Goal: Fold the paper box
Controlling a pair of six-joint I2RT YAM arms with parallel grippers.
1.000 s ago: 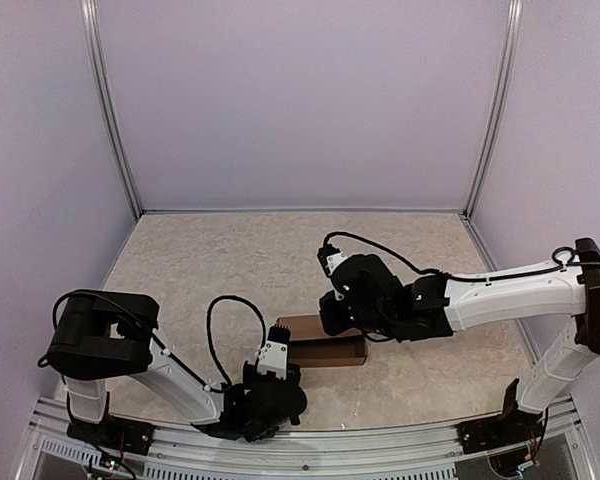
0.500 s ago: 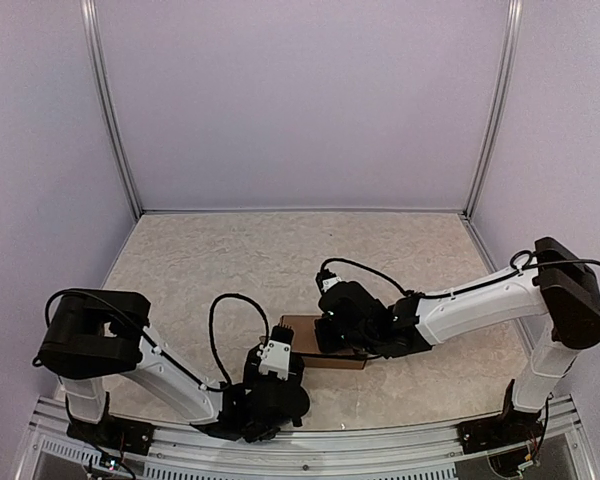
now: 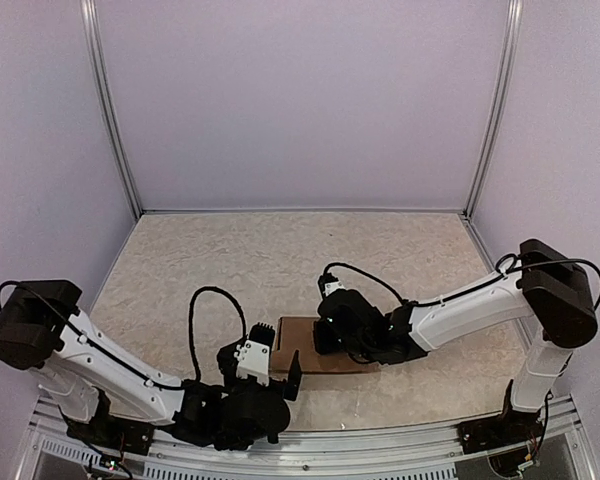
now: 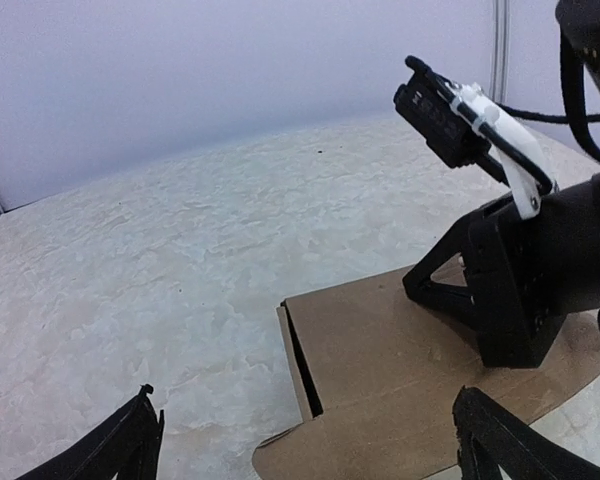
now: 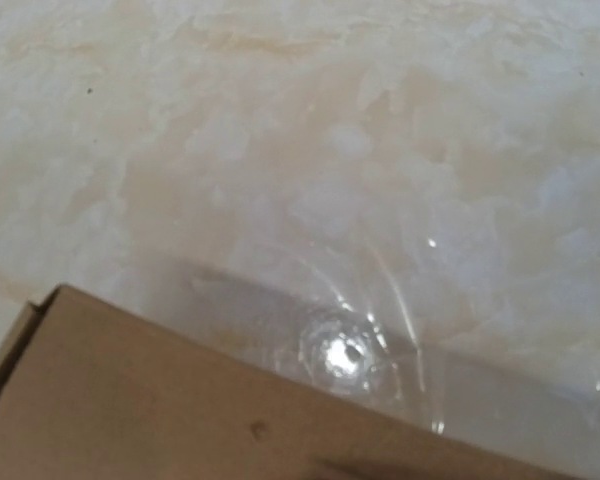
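Subject: paper box [image 3: 298, 340], a plain brown oblong lying flat on the tabletop [image 3: 220, 265], at lower centre of the top view, just ahead of the two arm bases.
Done: the body appears formed, with the broad top panel folded flat over it. No flap stands upright in the left wrist view.
Left to do: the end toward the left of the frame shows a dark slit between top panel and side wall, and a cardboard lip juts out at the bottom edge of the left wrist view. By judgement this end needs tucking shut. The opposite end is hidden under the right arm, so its condition cannot be told.
Stage: late, by judgement, with at least one end closure outstanding.
Right hand [image 3: 329, 335]: set on the top panel, apparently pressing it down. Its fingers are together, though its own camera shows only cardboard, tabletop and a glare spot.
Left hand [image 3: 280, 352]: fingers [image 4: 130, 445] spread wide, one at each lower corner of its wrist view, gripping nothing. It faces the slit end from close by, and contact with the box is not discernible.
Surroundings: pale marbled tabletop, lilac walls, metal posts [image 3: 110, 110] at upper left and upper right, and black cables [image 3: 365, 272] looping over the arms.
Obstructions: the right hand and wrist cover much of the top panel and sit near the slit end, so they may crowd the left hand's approach.
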